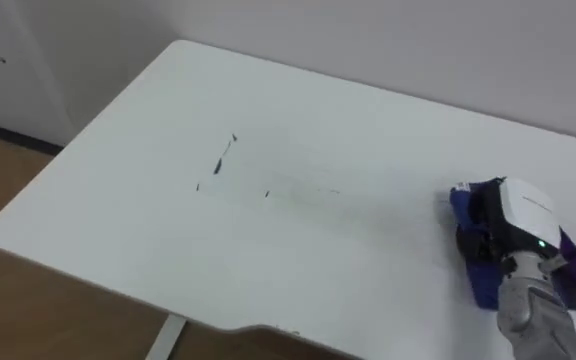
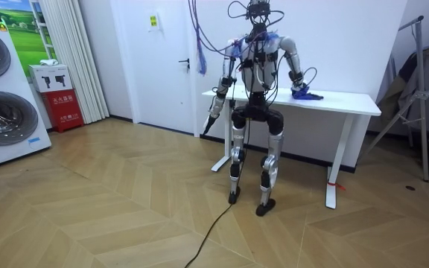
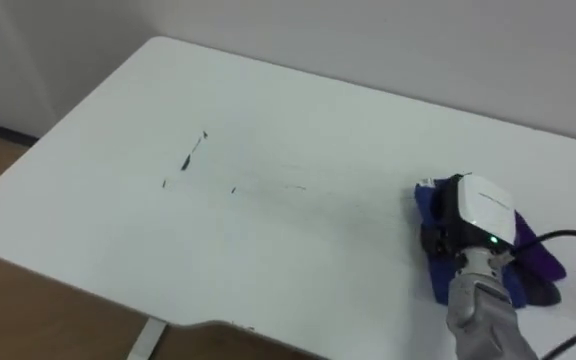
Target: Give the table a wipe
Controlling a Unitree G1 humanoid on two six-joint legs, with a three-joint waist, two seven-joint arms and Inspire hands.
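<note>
L hand point(image 2: 211, 117): hangs at robot's side, left of marks point(image 1: 223, 160), off table point(image 1: 98, 230); open.
Marks: dark streaks, unwiped.
Cloth point(image 1: 483, 283): blue, on table, well right of marks.
R hand point(image 1: 513, 215): atop cloth; grip can't tell.
Risk: cloth bunches or slips out mid-sweep toward marks if pressure's light; streaks smear.
Views: eye views resolve marks; room view adds stance at table, L arm down.
</note>
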